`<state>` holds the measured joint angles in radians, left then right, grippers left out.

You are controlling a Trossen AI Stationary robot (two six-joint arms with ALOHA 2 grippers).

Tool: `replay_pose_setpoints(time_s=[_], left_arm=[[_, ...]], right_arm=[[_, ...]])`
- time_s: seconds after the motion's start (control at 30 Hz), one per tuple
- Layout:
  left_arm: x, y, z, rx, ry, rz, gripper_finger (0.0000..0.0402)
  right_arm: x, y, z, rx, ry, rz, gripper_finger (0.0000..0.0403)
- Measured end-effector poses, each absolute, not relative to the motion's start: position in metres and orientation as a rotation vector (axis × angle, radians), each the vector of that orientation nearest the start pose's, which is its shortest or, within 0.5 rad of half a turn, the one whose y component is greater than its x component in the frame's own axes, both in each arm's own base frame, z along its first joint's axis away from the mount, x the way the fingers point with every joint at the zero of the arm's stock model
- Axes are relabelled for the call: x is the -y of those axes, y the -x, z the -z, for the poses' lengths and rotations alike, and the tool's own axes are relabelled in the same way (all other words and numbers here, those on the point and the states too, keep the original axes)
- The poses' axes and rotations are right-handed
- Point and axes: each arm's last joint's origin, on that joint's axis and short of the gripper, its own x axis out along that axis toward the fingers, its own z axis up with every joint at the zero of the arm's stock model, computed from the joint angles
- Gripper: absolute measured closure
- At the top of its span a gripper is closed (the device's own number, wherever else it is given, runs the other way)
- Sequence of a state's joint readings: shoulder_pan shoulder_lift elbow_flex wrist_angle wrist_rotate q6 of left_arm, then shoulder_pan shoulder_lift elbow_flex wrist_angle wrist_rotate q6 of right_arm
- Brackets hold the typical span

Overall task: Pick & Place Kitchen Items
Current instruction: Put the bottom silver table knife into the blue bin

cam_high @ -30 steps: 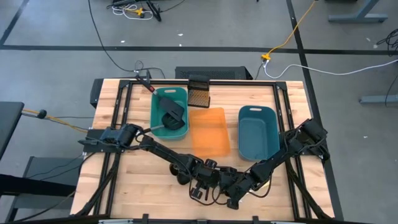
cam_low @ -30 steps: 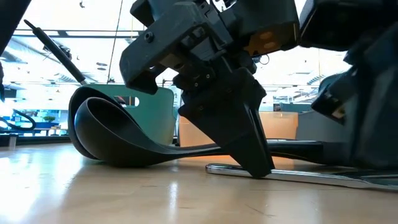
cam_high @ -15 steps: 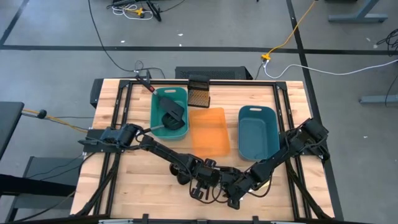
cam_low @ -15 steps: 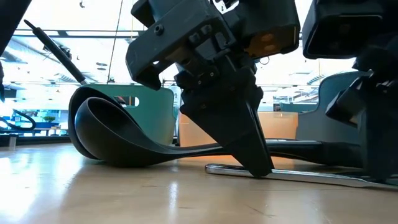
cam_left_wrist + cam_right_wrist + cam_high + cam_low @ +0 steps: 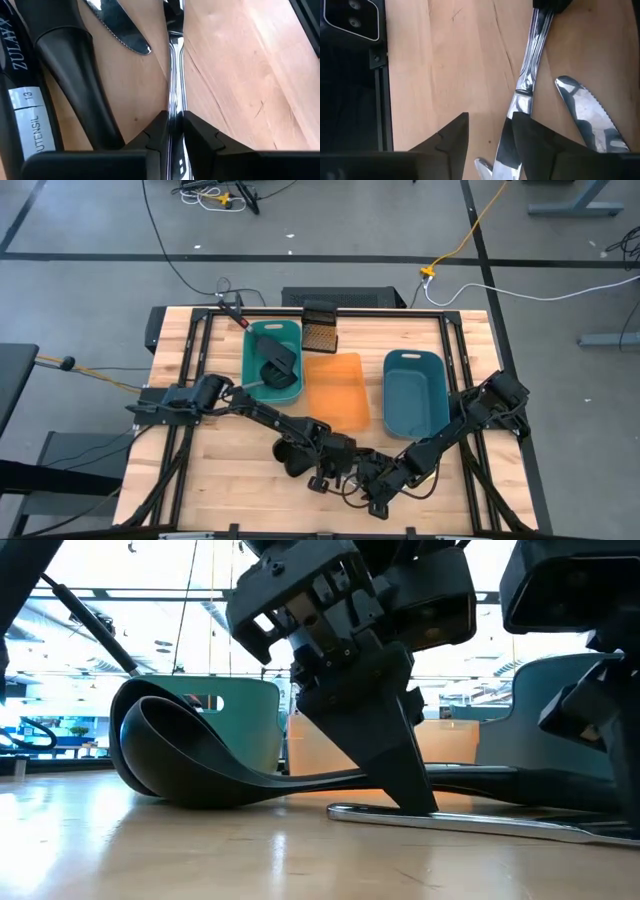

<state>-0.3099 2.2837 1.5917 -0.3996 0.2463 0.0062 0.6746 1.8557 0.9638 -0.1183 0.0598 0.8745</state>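
Note:
A silvery cutlery piece (image 5: 480, 823) lies flat on the wooden table near its front edge. My left gripper (image 5: 174, 117) is shut on it. My right gripper (image 5: 489, 120) is open over the piece's other end (image 5: 517, 107); whether a finger touches it, I cannot tell. A silvery serrated knife (image 5: 117, 27) lies flat beside the piece and also shows in the right wrist view (image 5: 585, 112). A black ladle (image 5: 175, 755) rests on its bowl, with its labelled handle (image 5: 75, 75) running past my left gripper. My left gripper pinches the silvery piece's narrow handle (image 5: 174, 85) between its two fingers, which lie across it. The fingers (image 5: 405, 785) come from above, slanting down. The piece lies flat on the table.
A teal tray (image 5: 252, 375) at the back left holds a black utensil. An orange tray (image 5: 335, 395) stands in the middle and a blue tray (image 5: 415, 390) to its right. A small dark mesh box (image 5: 320, 330) stands at the far edge.
My left gripper has tipped more upright, while its fingertips have stayed on the silvery piece. The piece still lies on the table. My right gripper has shifted a little.

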Motion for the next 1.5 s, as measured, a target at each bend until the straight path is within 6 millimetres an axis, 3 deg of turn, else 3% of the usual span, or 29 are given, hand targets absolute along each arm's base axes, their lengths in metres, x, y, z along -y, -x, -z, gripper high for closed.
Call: replay_pose_setpoints(time_s=[0.3, 0.43, 0.6, 0.87, 1.1, 1.5], left_arm=[[0.154, -0.437, -0.113, -1.075, -0.170, 0.438, 0.0372], [0.158, -0.431, -0.123, -1.087, -0.201, 0.429, 0.0345], [0.164, -0.417, -0.134, -1.150, -0.273, 0.372, 0.0284], [0.170, -0.410, -0.135, -1.175, -0.351, 0.304, 0.0203], [0.179, -0.406, -0.135, -1.186, -0.346, 0.365, 0.0194], [0.182, -0.400, -0.139, -1.203, -0.362, 0.406, 0.0193]], right_arm=[[-0.212, -0.269, -0.120, -1.124, -0.389, -0.064, 0.0257], [-0.211, -0.269, -0.119, -1.106, -0.360, -0.044, 0.0277], [-0.211, -0.269, -0.119, -1.103, -0.352, -0.042, 0.0298], [-0.210, -0.270, -0.119, -1.097, -0.350, -0.033, 0.0305], [-0.206, -0.273, -0.119, -1.088, -0.360, -0.009, 0.0311], [-0.206, -0.274, -0.119, -1.093, -0.381, -0.033, 0.0356]])
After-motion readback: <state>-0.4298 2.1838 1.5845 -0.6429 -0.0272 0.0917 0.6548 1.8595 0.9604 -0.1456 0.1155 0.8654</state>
